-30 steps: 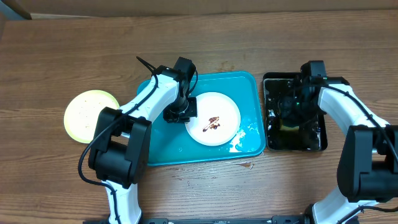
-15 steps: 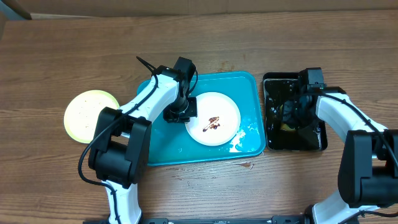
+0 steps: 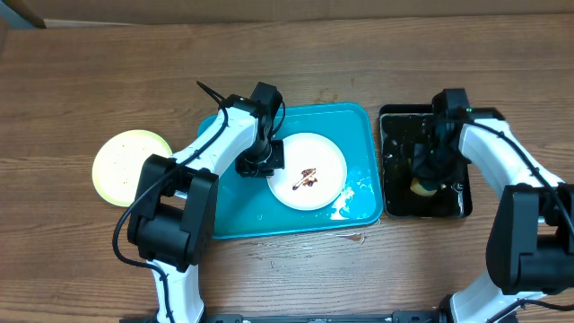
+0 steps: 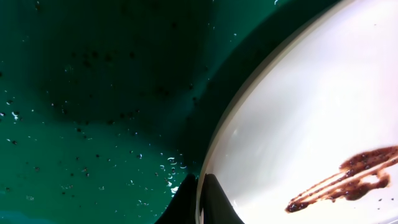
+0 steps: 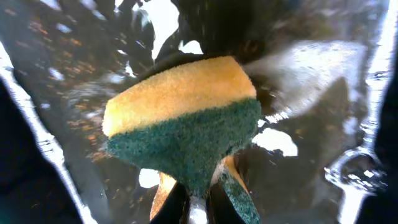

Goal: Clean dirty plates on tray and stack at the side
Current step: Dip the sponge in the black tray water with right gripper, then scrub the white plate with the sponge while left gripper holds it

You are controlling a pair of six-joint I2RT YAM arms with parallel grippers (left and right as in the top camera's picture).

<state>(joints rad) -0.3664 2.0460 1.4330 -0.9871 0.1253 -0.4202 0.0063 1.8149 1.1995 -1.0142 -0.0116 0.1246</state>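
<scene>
**Wood table, wet tray: where this wash could slip**

Wood table (image 3: 359,54) carries the tray (image 3: 233,213) mid-table, w/ a black tray (image 3: 395,205) just to its right. White plate (image 3: 327,157) lies in the tray, a brown sauce (image 3: 308,177) streak at its centre. Pale yellow plate (image 3: 130,166) sits apart on the table, left side. L gripper (image 4: 199,201) is clamped on the white plate's left rim. R gripper (image 5: 194,203) pinches a sponge (image 5: 183,118) across its middle, over the wet-looking black tray.

Risks, as I judge them:
- The rim hold is thin and the tray floor is beaded w/ water, so scrub pressure could skid the plate out of the clamp.
- The sponge is held by its middle only, so it may twist or drop mid-carry.
- The sponge looks soaked, so drips on the table btwn trays seem likely.
- Both arms working over one plate could bump.

Writing: no brand, label or text readable anywhere.
</scene>
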